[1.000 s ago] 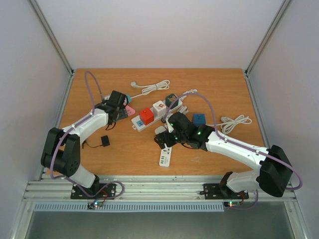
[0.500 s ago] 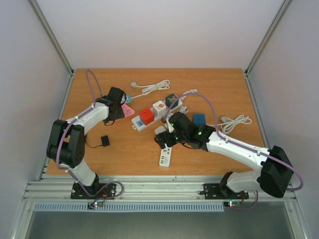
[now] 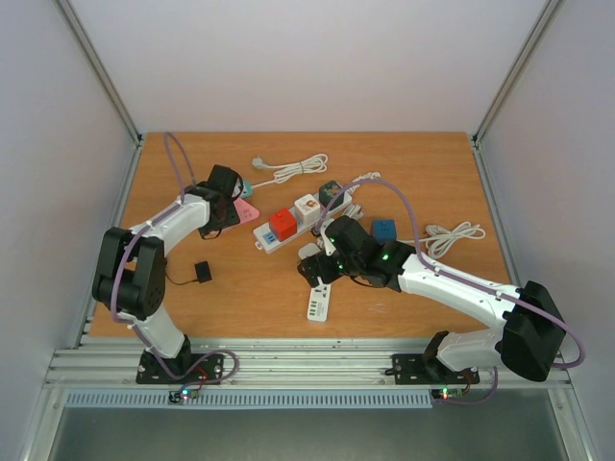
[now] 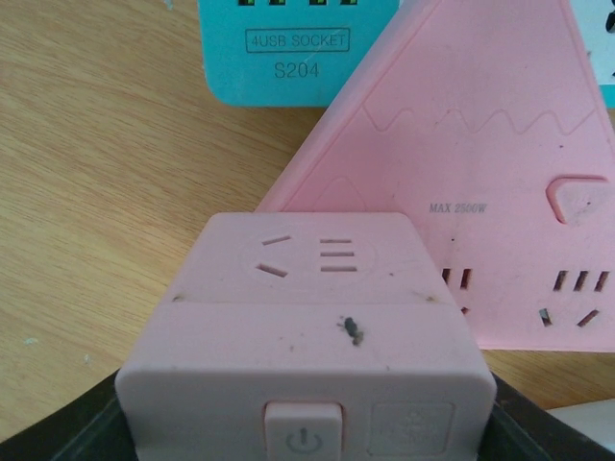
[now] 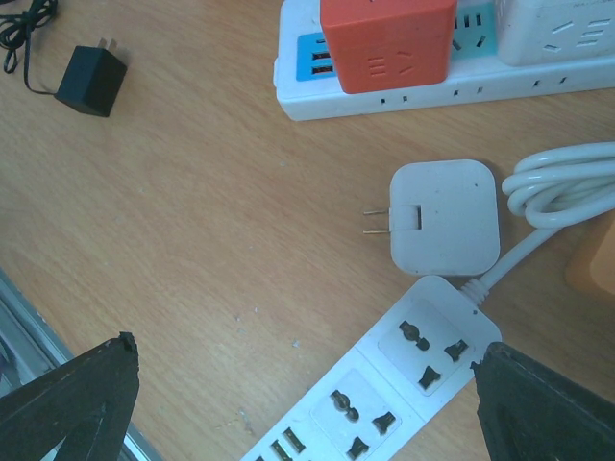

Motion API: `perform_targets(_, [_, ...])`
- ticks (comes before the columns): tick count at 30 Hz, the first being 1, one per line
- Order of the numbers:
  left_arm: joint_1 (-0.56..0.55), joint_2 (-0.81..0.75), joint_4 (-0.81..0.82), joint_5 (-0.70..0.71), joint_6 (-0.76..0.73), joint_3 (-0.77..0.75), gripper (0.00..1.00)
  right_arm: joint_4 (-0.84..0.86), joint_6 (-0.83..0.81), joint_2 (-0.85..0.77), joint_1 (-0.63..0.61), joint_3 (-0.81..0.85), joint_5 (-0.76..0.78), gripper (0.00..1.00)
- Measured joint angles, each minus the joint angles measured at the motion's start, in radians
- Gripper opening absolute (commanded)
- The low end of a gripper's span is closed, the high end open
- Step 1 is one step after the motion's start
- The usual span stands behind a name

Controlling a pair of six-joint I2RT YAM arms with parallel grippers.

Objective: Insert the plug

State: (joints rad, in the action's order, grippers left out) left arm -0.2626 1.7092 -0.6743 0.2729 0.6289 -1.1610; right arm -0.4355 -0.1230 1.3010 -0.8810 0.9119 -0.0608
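Pickup, seemingly: left gripper point(image 3: 233, 204) is clamping the pink cube adapter point(image 4: 306, 317), right gripper point(image 5: 303, 355) is hovering wide open; next move is probably pulling the cube toward the front left, then opening the left gripper

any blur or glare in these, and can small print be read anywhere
Top external view: soft even light, no glare on the table, small things too tiny for print. Left wrist view: sharp; lettering on the teal socket block reads clearly, the pink cube socket looms large. Right wrist view: crisp, the white adapter shows distinct prongs.
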Motion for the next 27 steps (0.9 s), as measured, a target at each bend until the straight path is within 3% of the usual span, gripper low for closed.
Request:
perform_targets(18, [0.01,-0.214,-0.036,0.033,0.074,0.217,0.39,0.0,0.006,0.0,0.0,0.0,-0.004,0.95])
perform_targets(24, [0.01,-0.216,-0.032,0.033,0.075,0.219,0.7,0.001,0.02,0.0,0.0,0.0,0.0,0.95])
perform_targets(27, [0.01,-0.22,-0.04,0.033,0.074,0.22,0.75,0.0,0.026,0.0,0.0,0.0,0.008,0.96])
